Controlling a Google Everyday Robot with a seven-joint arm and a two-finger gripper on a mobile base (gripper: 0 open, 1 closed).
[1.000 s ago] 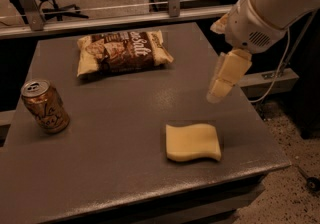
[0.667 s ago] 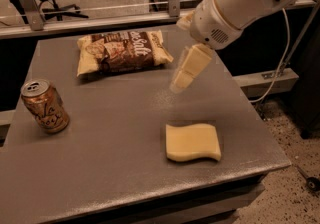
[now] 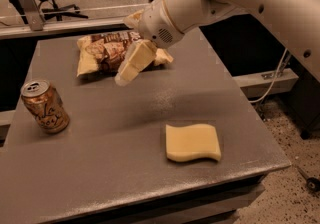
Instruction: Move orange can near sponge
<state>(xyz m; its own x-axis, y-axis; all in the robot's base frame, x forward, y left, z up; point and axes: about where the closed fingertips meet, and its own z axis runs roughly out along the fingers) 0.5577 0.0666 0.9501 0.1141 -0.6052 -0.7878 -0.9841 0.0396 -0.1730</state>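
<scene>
The orange can (image 3: 44, 106) stands upright near the table's left edge, silver top showing. The pale-yellow sponge (image 3: 193, 142) lies flat at the front right of the table, well apart from the can. My gripper (image 3: 131, 65) hangs above the middle of the table, just in front of the chip bag, between the can and the sponge and touching neither. It holds nothing. The arm reaches in from the upper right.
A brown-and-cream chip bag (image 3: 105, 50) lies at the back of the grey table (image 3: 115, 168), partly behind the gripper. The table's right edge drops to the floor. A metal rail and an office chair stand behind the table.
The arm has swung left across the table, from above the right side to the middle near the chip bag. The can and the sponge have not moved.
</scene>
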